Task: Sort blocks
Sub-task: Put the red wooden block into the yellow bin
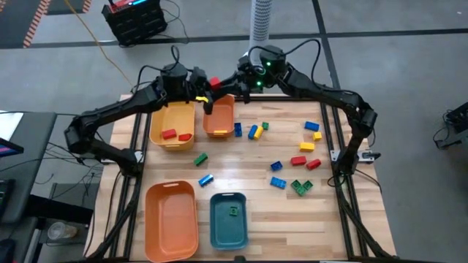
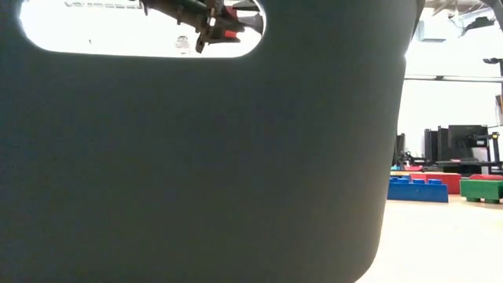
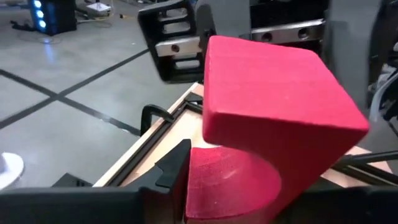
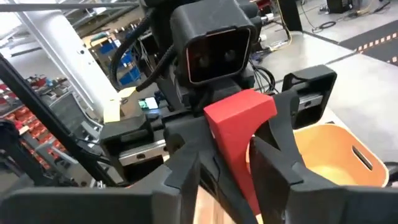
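both grippers meet above the far edge of the table, over the far end of the small orange bin (image 1: 219,117), with a red block (image 1: 214,82) between them. in the right wrist view the red block (image 4: 239,134) stands between the right gripper (image 4: 239,168)'s 2 dark fingers (image 4: 280,146), and the left gripper (image 4: 292,93)'s fingers sit on either side of its upper part, just beyond the right fingertips. in the left wrist view the same block (image 3: 273,118) fills the space between the left gripper (image 3: 186,186)'s fingers, with the right gripper's body right behind it. whether either pair of fingers is pressing on the block or standing just off it, i cannot tell. in the low view a dark bin wall (image 2: 196,173) blocks most of the sight; the block (image 2: 229,34) and both sets of fingers show through its handle slot. 2 red blocks (image 1: 176,135) lie in the yellow bin, 1 green block (image 1: 233,212) in the teal bin (image 1: 227,218), and the other blocks (image 1: 298,161) lie loose on the table (image 1: 256,175), well away from both sets of fingers.
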